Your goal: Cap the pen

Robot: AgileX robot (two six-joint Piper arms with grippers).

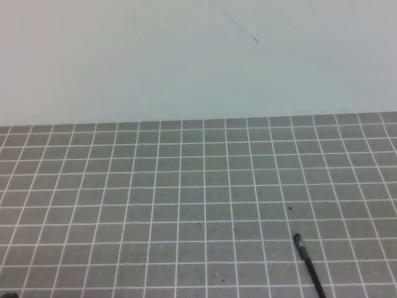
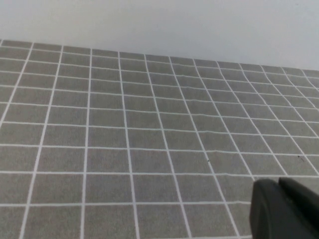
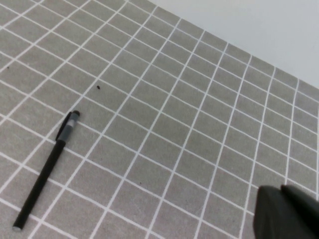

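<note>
Closing step, by my reading — nothing grasped now. The pen (image 1: 308, 263) lies flat on the desk (image 1: 155, 205) at about 5 o'clock in the high view, long axis running 11 to 5, silver-banded end toward 11. Cap on the banded end. Left hand (image 2: 285, 209) and right hand (image 3: 286, 214) show only as dark edges; apart or together, cannot tell. Next move — none, arms stay clear of the pen.

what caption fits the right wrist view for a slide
Black pen lying flat on the gridded table, right gripper at the frame corner.
</note>
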